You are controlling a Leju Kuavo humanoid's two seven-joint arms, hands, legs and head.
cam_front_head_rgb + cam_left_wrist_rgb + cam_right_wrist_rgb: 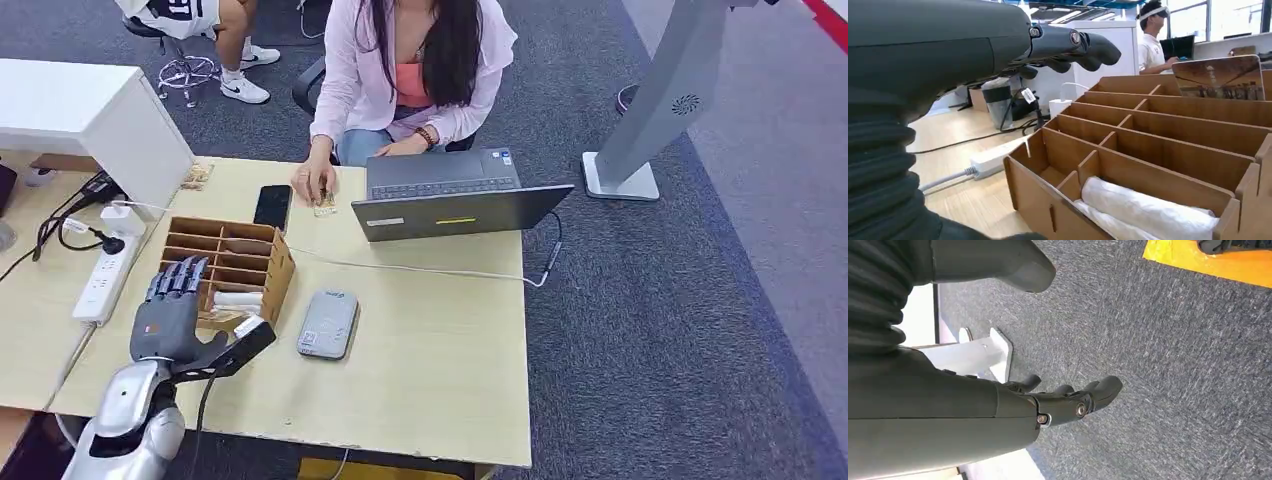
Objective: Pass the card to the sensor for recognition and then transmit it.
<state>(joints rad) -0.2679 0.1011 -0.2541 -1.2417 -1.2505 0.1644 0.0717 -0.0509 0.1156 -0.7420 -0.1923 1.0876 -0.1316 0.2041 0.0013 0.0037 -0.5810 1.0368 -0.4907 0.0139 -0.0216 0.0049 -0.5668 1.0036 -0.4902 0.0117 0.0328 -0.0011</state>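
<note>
Grey fingers spread wide, the left hand (170, 315) hovers over the near left corner of the wooden organiser box (232, 262), holding nothing. The right hand (1068, 402) hangs over dark carpet (1168, 365), fingers loosely apart and empty. Just right of the box, the grey sensor (328, 323) lies flat on the pale tabletop (430, 360). In the box's nearest compartment sits a white wrapped bundle (1143, 207); a card (1220, 77) stands upright at its far end. Left of the box lies a white power strip (105, 278). Farther back, a black phone (272, 207) and an open laptop (450, 195), with a seated person (405, 70) touching something small on the tabletop.
</note>
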